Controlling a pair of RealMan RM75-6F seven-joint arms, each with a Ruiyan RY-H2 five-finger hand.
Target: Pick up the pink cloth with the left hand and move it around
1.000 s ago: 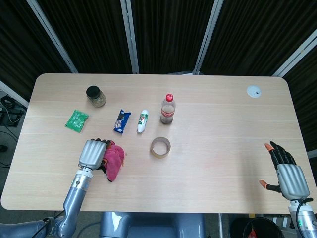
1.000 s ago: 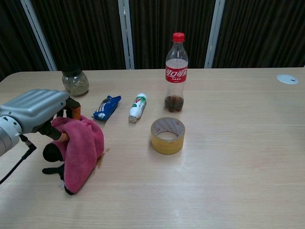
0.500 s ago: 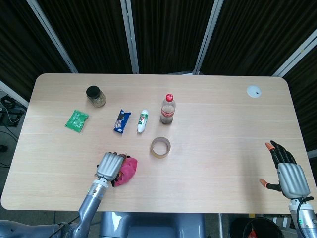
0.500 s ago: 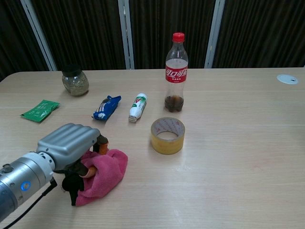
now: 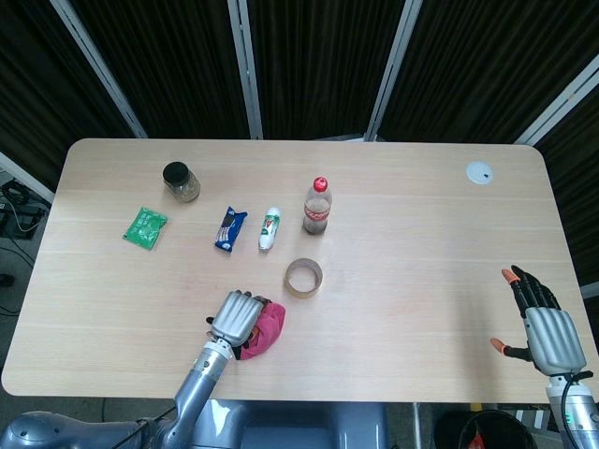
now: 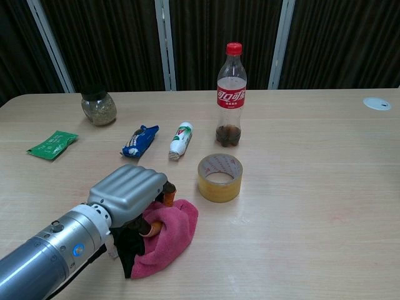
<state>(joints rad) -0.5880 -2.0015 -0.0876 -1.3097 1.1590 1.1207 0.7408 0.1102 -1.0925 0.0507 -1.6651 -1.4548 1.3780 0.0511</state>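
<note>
The pink cloth lies bunched on the table near the front edge, just left of and nearer than the tape roll. My left hand grips it, fingers curled into the folds, knuckles on top. My right hand hovers at the table's front right corner, fingers spread and holding nothing; the chest view does not show it.
A yellow tape roll sits right behind the cloth. Behind it stand a cola bottle, a small white bottle, a blue packet, a green packet and a jar. A white disc is far right.
My left hand has carried the pink cloth rightward and toward the front edge, lowering it from hanging in the air to the tabletop beside the tape roll. The right hand has stayed still.
</note>
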